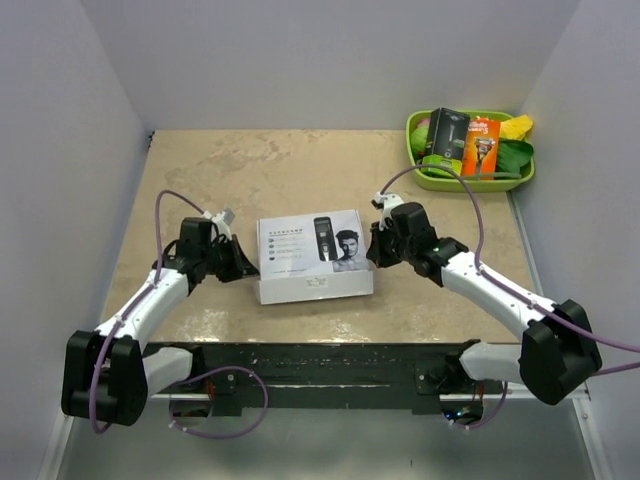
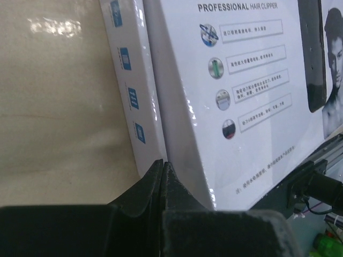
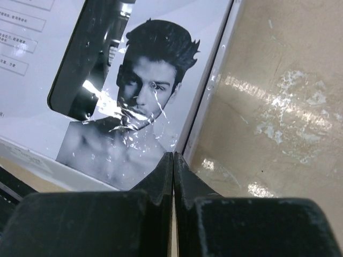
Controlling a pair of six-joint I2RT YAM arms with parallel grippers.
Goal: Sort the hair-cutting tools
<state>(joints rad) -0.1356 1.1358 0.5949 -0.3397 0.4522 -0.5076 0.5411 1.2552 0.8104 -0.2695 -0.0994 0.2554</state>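
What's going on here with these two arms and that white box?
Two robot arms are working at a closed white hair-clipper box lying in the middle of the table. The left gripper is at the box's left edge and the right gripper at its right edge, both with fingers pressed shut. The box is not yet open, so no clipper parts are out. A green tray holding packaged razors sits in the far right corner.
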